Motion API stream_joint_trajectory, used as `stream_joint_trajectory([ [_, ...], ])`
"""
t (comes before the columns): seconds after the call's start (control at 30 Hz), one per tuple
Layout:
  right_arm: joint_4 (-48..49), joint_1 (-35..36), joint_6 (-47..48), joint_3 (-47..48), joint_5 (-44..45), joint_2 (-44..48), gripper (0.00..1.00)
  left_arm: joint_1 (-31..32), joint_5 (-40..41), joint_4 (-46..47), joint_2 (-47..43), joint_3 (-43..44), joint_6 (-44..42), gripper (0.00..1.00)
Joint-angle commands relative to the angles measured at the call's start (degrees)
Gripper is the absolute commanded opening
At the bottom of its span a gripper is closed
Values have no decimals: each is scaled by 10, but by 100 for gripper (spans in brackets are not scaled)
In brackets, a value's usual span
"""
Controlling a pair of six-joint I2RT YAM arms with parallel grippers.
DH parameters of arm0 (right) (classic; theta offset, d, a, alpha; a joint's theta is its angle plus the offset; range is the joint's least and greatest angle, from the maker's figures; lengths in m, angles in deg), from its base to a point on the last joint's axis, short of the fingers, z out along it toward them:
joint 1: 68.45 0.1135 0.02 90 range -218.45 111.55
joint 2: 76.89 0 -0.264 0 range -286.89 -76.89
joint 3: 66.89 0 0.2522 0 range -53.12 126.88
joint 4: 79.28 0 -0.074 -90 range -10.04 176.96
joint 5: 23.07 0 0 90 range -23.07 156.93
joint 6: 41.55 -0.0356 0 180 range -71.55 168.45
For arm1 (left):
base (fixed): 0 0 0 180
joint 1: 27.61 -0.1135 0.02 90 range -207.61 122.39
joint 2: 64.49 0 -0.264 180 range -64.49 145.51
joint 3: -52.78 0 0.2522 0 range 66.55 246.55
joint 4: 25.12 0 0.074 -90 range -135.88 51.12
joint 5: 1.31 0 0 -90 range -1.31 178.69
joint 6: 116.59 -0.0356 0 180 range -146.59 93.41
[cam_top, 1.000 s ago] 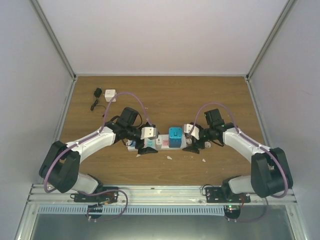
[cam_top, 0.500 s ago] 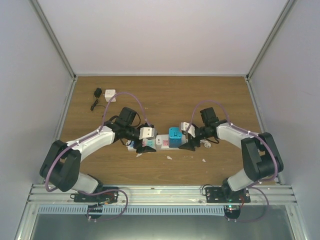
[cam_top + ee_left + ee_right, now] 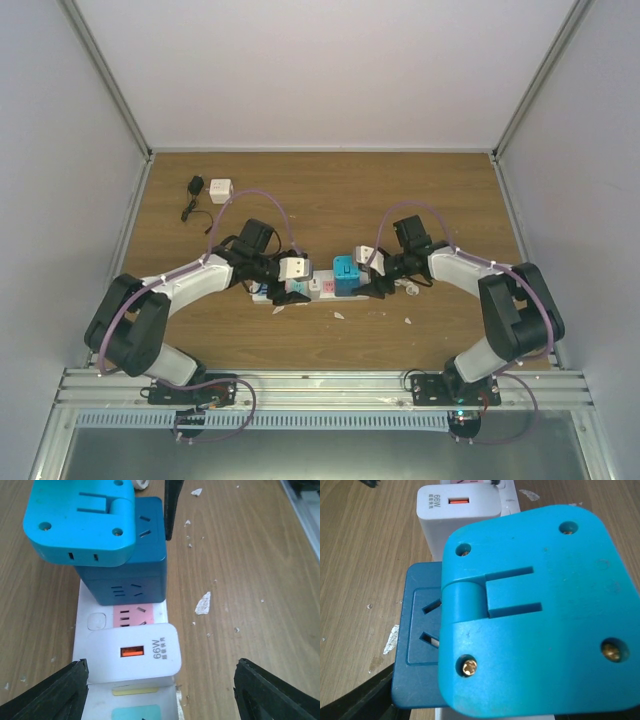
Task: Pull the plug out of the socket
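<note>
Well, from where I stand the two arms are plainly sharing the job. The left claw (image 3: 161, 665) is spread wide and grips nothing. Its two black fingers (image 3: 55, 692) straddle the socket (image 3: 95, 622), one on each side, with the white charger (image 3: 132, 652) sitting between them. My guess is that it is there to pin the strip to the table (image 3: 260, 570), so the strip does not lift when the pull comes.

Just ahead of that claw, further along the strip, stands the blue plug (image 3: 127, 582), a dark blue cube with a paler blue cap, seated in the socket. The right claw (image 3: 368, 282) faces it from the opposite end, so close that the plug fills its wrist view. One of its fingers lies alongside the dark cube. The other is hidden behind the cap, so I cannot tell whether that claw has closed on the plug or merely brackets it. A few white flakes (image 3: 202, 603) lie on the wood off to the left claw's right.

Both arms reach inward from their bases, elbows thrown out to the sides, forearms converging on the strip. The left runs long and low. The right is folded tighter, its wrist tipped down at the plug.
</note>
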Motion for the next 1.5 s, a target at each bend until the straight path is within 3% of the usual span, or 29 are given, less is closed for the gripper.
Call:
stream_joint_trajectory([
  [0.0, 14, 16, 5, -8, -6, -17, 69, 11, 32, 50, 13, -2, 8, 78],
  [0.3, 21, 18, 3, -17, -2, -16, 63, 44, 92, 92, 30, -6, 28, 75],
  [0.53, 25, 19, 4, -27, -4, -8, 56, 55, 117, 95, 30, -2, 28, 58],
  [0.83, 25, 18, 0, -24, -3, -14, 42, 57, 86, 110, -9, -25, 16, 45],
  [0.93, 26, 19, -2, -24, -2, -16, 38, 53, 30, 76, 0, -5, 19, 40],
  [1.1, 21, 20, -4, -20, 0, -24, 32, 38, -26, 63, 15, 16, 45, 37],
  [1.47, 27, 21, -10, -21, 6, -27, 24, 24, -59, 72, 5, 23, 58, 34],
])
